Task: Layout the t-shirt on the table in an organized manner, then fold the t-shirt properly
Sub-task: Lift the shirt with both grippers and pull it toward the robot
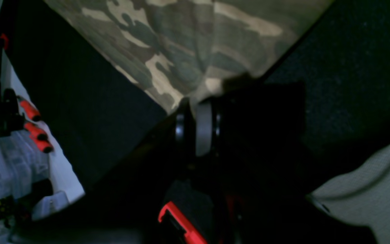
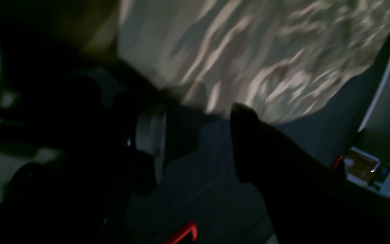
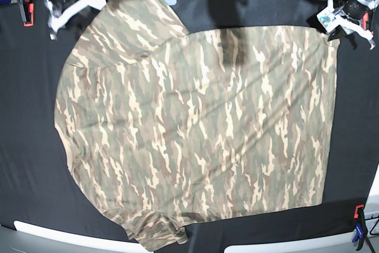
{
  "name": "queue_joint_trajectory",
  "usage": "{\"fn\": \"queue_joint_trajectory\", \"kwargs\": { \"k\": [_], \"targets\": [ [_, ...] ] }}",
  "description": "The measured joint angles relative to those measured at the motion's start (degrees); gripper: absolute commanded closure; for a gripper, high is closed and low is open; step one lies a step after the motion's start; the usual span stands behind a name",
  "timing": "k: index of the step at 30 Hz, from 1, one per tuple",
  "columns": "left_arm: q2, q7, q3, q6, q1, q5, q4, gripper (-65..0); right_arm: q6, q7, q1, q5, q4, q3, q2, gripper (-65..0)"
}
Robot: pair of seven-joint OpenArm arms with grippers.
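While the t-shirt (image 3: 195, 134) is spread flat over the black table (image 3: 29, 164), its far hem corner is pinched by the closed fingers of the left gripper (image 1: 195, 101), and the right gripper (image 2: 198, 128) is seen with fingers apart beside a sleeve.

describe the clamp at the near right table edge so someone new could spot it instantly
Start from the black table with the camouflage t-shirt spread across it in the base view. Go to the picture's lower right corner, past the shirt's hem: the clamp stands there, off the cloth. It has a red top and blue handle.
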Motion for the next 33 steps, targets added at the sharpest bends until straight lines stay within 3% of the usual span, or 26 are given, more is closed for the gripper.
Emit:
{"fn": "queue_joint_trajectory", "kwargs": {
  "k": [4,11,17,24,28,30,33],
  "targets": [
    [0.0,-0.1,0.0,0.0,0.0,0.0,0.0,0.0,-0.3,-0.8,4.9,-4.4,-4.1,-6.3,0.0,-29.9],
    [0.1,0.0,0.0,0.0,0.0,0.0,0.0,0.0,-0.8,-1.7,12.1,-4.5,-7.7,-14.2,-0.4,-29.9],
    [0.0,0.0,0.0,0.0,0.0,0.0,0.0,0.0,-1.0,-2.0,16.7,-4.2,-7.7,-17.4,-2.9,-29.5],
    [0.0,0.0,0.0,-0.1,0.0,0.0,0.0,0.0,-1.1,-2.7,16.9,-4.2,-7.7,-18.0,-3.8,-19.1],
    [0.0,0.0,0.0,-0.1,0.0,0.0,0.0,0.0,-1.1,-3.8,16.8,-4.1,-7.7,-18.0,-3.8,0.0],
    [0.0,0.0,0.0,0.0,0.0,0.0,0.0,0.0,-1.2,-4.0,16.8,-4.3,-7.7,-18.0,-3.8,0.0],
    [0.0,0.0,0.0,0.0,0.0,0.0,0.0,0.0,-7.5,-4.0,16.8,-4.3,-7.7,-18.2,-3.8,0.0]
  ]
}}
